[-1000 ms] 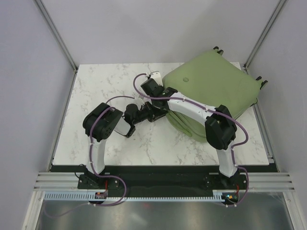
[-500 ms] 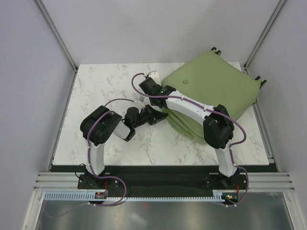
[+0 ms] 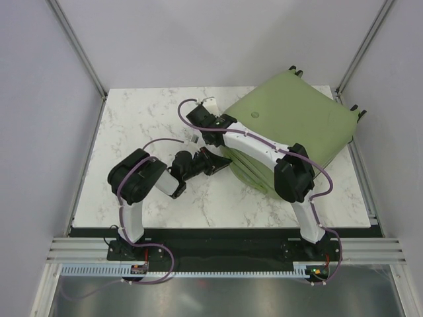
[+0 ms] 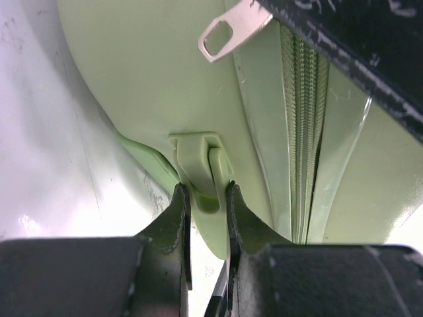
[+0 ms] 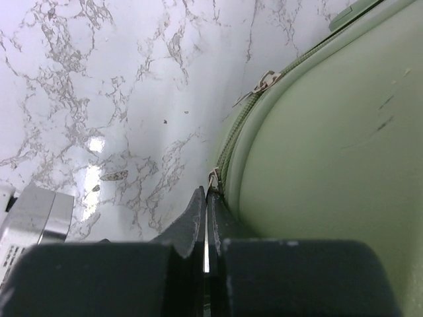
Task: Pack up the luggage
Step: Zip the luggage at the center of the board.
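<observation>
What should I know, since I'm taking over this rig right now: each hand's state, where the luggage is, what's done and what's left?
The left hand is closed on a moulded green lug on the side of the luggage.
The right hand is shut on a zipper pull at the seam.
The luggage lies flat, lid down, on the far right of the table.
Done: lid closed; the zip stretch near the lug looks meshed.
Left: probably zipping the rest of the seam. A second pull sits further along. How much remains open I cannot tell.

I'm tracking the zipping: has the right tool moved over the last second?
Hardly. In the top view the right tool, shut on the zipper pull, has kept its tip in nearly the same place.
</observation>
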Robot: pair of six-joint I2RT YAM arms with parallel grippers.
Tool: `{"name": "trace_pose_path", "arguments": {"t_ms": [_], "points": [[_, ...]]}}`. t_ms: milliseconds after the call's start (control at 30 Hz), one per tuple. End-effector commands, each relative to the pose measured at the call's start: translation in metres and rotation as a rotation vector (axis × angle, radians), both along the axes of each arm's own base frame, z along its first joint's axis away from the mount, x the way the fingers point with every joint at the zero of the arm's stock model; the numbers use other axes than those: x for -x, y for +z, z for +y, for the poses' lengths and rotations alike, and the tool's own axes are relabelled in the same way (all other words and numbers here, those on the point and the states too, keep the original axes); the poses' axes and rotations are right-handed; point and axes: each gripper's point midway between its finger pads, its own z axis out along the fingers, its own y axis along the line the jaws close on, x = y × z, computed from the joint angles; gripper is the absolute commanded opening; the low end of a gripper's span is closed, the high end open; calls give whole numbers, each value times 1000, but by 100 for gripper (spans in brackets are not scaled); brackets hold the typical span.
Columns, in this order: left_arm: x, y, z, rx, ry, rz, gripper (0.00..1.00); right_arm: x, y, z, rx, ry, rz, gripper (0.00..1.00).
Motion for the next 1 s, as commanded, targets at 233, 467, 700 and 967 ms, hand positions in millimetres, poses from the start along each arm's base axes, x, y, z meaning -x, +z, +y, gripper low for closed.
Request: {"name": "trace_pose_path", "arguments": {"t_ms": [233,467,700,967], "points": [[139,108,-30,234,-501,-552,2,-75,85,2,-244,-241,-353,0],[145,110,-28,237,-491,-550,2,-69,89,6,-308,-248,-326,0],[140,117,-24,262,-448,-498,15,-41,103,5,-377,-174,-259,19],[129,118,-9,251,-397,-465,22,10,113,-16,-417,-94,-169,52]]}}
